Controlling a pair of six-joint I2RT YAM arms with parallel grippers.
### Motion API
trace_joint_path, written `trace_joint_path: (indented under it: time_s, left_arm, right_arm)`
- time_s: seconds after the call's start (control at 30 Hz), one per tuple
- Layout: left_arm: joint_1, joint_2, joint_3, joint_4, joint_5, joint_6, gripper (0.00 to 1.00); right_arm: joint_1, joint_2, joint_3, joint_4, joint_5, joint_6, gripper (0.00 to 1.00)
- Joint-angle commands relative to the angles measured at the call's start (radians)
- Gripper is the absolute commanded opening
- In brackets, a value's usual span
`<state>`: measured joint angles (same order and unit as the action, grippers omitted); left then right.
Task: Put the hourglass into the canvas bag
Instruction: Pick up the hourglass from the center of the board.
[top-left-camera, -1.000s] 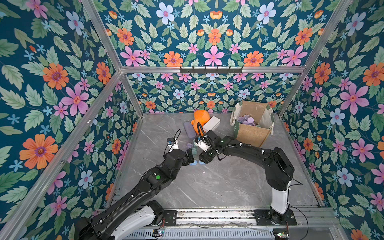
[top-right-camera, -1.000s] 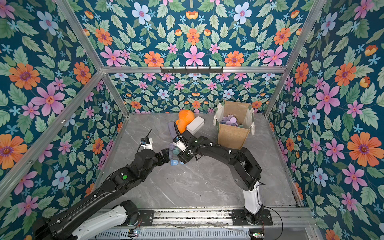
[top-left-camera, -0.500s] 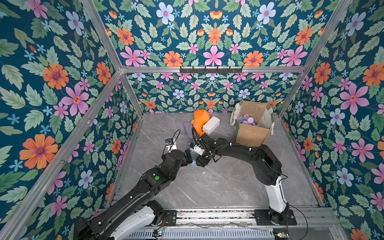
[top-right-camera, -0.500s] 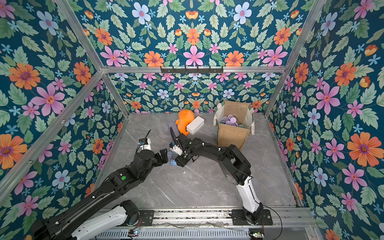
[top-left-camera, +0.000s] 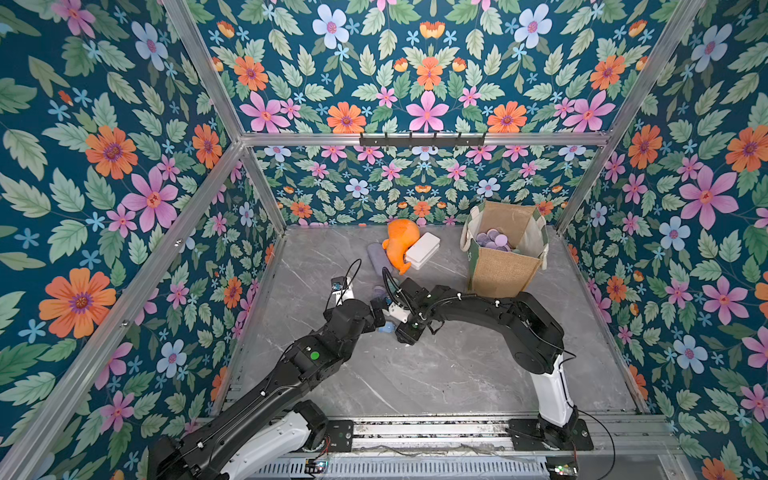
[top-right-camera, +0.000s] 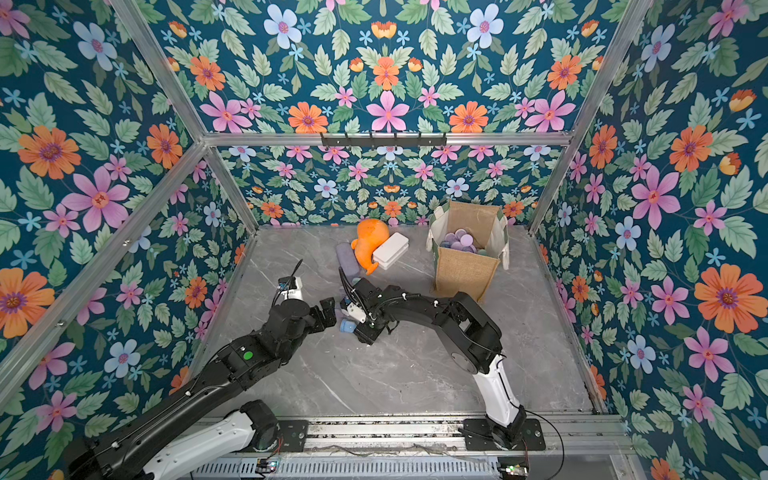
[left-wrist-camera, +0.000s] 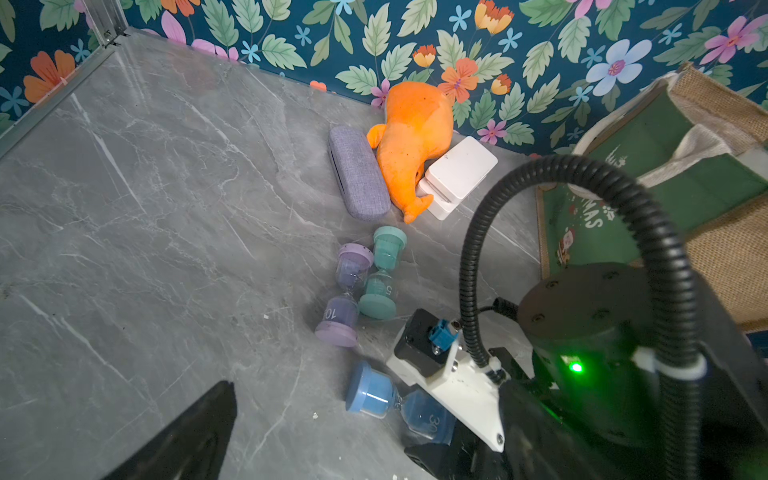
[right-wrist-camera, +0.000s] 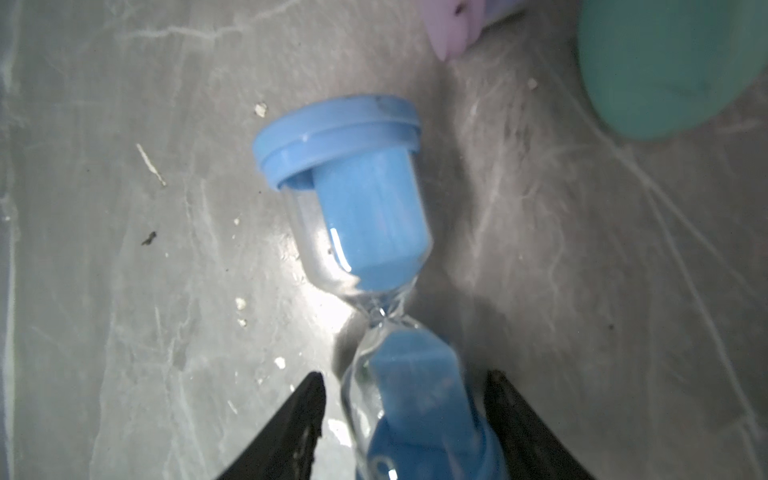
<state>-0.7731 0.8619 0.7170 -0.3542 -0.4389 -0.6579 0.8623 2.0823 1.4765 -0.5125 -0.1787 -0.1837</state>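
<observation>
- Purple hourglass (left-wrist-camera: 347, 295) and teal hourglass (left-wrist-camera: 384, 274) lie near the blue hourglass (right-wrist-camera: 365, 216).
- Right hand (right-wrist-camera: 405, 374) straddles its lower bulb with narrow gaps; the cap is cut off.
- Left hand (top-right-camera: 332, 312) hangs open, empty.

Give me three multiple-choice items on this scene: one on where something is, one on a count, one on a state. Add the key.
1. The canvas bag stands on the table: A) at its far right; B) at its near left; C) in its middle.
2. Hourglasses on the table outside the bag: A) one; B) three; C) five.
3. The blue hourglass: A) stands upright; B) lies on its side between the right gripper fingers; C) is in the bag.
Key: 1 A, both top views show the bag by the far right walls. 2 B, the left wrist view shows the blue one, the purple hourglass and the teal hourglass. 3 B, the right wrist view shows it flat, a finger on each side.
</observation>
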Motion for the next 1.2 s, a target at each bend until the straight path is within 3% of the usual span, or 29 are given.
trace_joint_path:
  time_s: [0.0,0.57,0.9,1.17]
  left_arm:
    - [0.0,0.0,0.006,0.007,-0.005,0.005,1.0]
    - [0.001,-0.007,0.006,0.01,0.0,0.007,1.0]
    - [0.001,-0.02,0.011,0.004,0.005,0.006,1.0]
    - [0.001,-0.022,0.05,0.014,0.015,0.028,1.0]
  right_arm:
    - [0.004,-0.002,-0.002,0.008,0.009,-0.014,0.59]
    - [0.004,-0.04,-0.036,0.022,0.017,0.002,0.45]
    - [-0.006,-0.1,-0.053,0.027,0.002,0.042,0.43]
    - [-0.072,-0.212,-0.071,0.015,-0.062,0.139,0.42]
